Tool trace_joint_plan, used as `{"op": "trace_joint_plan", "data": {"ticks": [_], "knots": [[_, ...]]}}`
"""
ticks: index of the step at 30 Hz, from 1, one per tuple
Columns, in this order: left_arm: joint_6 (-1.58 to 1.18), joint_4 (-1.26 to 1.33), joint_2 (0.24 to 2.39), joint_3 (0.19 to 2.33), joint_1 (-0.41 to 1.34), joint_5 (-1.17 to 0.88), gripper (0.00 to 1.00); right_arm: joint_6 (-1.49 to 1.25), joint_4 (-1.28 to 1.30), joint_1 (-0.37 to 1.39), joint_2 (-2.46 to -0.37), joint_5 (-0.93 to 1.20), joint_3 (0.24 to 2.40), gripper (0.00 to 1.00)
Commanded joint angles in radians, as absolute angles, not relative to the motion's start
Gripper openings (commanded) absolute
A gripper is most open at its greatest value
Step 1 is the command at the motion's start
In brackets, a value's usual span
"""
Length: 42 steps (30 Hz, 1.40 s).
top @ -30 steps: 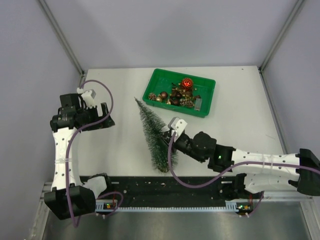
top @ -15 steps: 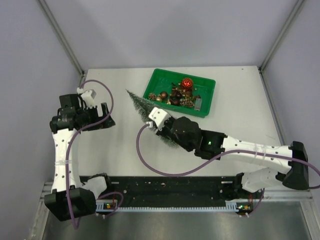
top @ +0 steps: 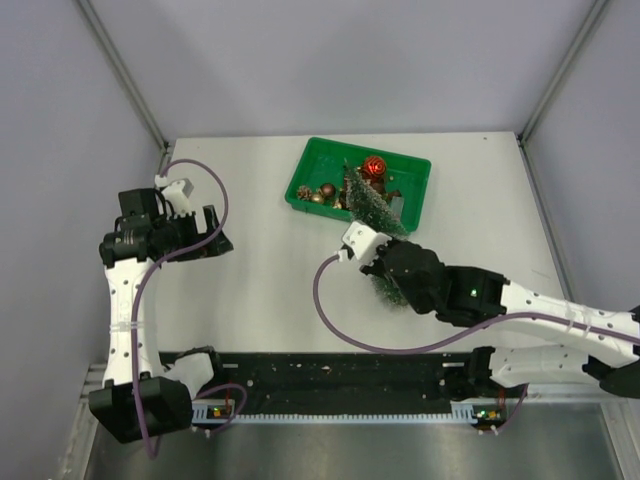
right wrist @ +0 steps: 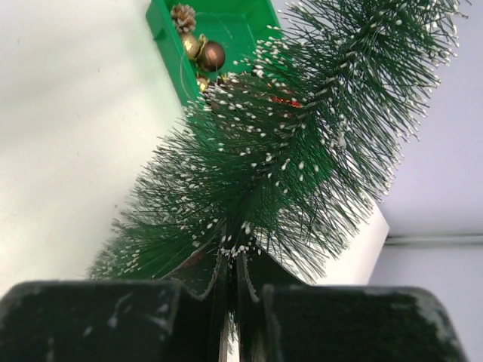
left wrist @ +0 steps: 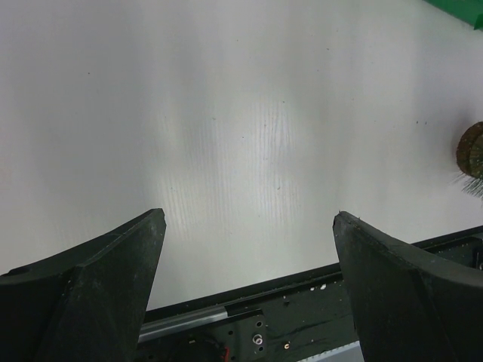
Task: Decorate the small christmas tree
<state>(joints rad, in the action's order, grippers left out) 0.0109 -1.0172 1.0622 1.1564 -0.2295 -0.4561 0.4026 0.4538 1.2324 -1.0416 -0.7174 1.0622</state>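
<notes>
Hard to make out from above: right gripper (top: pixel 384 268), buried under its own wrist and under the bristles of the small christmas tree (top: pixel 372 204), a slim dark green bottle-brush cone with white-frosted tips. Clearer from the right wrist camera: right gripper (right wrist: pixel 231 265) pinched tight on the tree (right wrist: pixel 302 151) low down, jaws all but meeting, bristles spilling out on both sides. Exact spot of the grip lost in the bristles.

Tree held off the white table (top: pixel 250 290), tilted, tip over the green plastic tray (top: pixel 297 187), lower end over the table on the tray's near side. Tray contents half screened by the tree: shiny red ball (top: pixel 374 166), brown balls (top: pixel 323 190), the rest too small to name. Tray corner (right wrist: pixel 162 26), one brown ball (right wrist: pixel 211 55) and a pine cone (right wrist: pixel 182 13) in the wrist view.

At the right edge of the left wrist view, a round brownish disc (left wrist: pixel 472 148) with green bristles beside it, cut off (probably the tree's base).

Right arm stretched high across the table toward the tray. Left arm upright at the table's left side, elbow raised, left gripper (top: pixel 210 238) (left wrist: pixel 249 219) spread wide over bare table (left wrist: pixel 226 113), holding nothing.
</notes>
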Motion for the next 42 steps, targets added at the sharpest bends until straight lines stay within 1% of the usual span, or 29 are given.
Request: {"op": "trace_joint_plan", "data": {"ticks": [1,4,8,15,16,18,19,20,21,24,25,29,31,33,35,37,42], "knots": [[0.026,-1.017,1.032,1.149,-0.236,-0.466,0.99,0.468,0.548,1.229,-1.067,-0.711,1.124,0.00],[0.037,-1.025,1.026,1.146,-0.235,-0.460,0.99,0.445,0.548,1.226,-1.129,-0.557,1.118,0.00],[0.041,-1.032,1.023,1.154,-0.236,-0.462,0.99,0.410,0.474,1.227,-1.232,-0.408,1.056,0.00],[0.038,-1.032,1.032,1.173,-0.235,-0.459,0.99,0.324,0.218,1.227,-1.376,-0.305,1.000,0.01],[0.034,-1.031,1.035,1.178,-0.235,-0.454,0.99,0.316,0.183,1.227,-1.387,-0.307,1.002,0.03],[0.031,-1.031,1.039,1.186,-0.236,-0.449,0.99,0.299,0.141,1.227,-1.429,-0.314,1.018,0.16],[0.029,-1.028,1.040,1.193,-0.235,-0.448,0.99,0.290,0.129,1.227,-1.452,-0.321,1.031,0.29],[0.023,-1.023,1.042,1.201,-0.236,-0.449,0.99,0.273,0.123,1.226,-1.486,-0.321,1.058,0.44],[0.021,-1.023,1.042,1.204,-0.236,-0.451,0.99,0.272,0.126,1.226,-1.505,-0.311,1.077,0.52],[0.017,-1.019,1.052,1.207,-0.235,-0.457,0.99,0.246,0.164,1.210,-1.529,-0.252,1.149,0.57],[0.017,-1.016,1.057,1.210,-0.235,-0.456,0.99,0.235,0.185,1.198,-1.526,-0.212,1.169,0.62],[0.018,-1.005,1.071,1.209,-0.235,-0.453,0.99,0.178,0.210,1.122,-1.451,-0.085,1.207,0.68],[0.012,-0.996,1.077,1.209,-0.235,-0.459,0.99,0.117,0.174,1.025,-1.396,-0.036,1.216,0.71],[0.003,-0.985,1.086,1.207,-0.235,-0.474,0.99,0.037,0.141,0.893,-1.388,-0.006,1.252,0.73],[0.003,-0.983,1.095,1.203,-0.233,-0.506,0.99,-0.049,0.150,0.758,-1.443,0.012,1.331,0.73],[-0.032,-0.979,1.103,1.195,-0.233,-0.525,0.99,-0.078,0.188,0.666,-1.538,0.011,1.428,0.72],[-0.023,-0.979,1.104,1.166,-0.229,-0.534,0.99,-0.052,0.213,0.560,-1.788,0.009,1.603,0.69]]}}
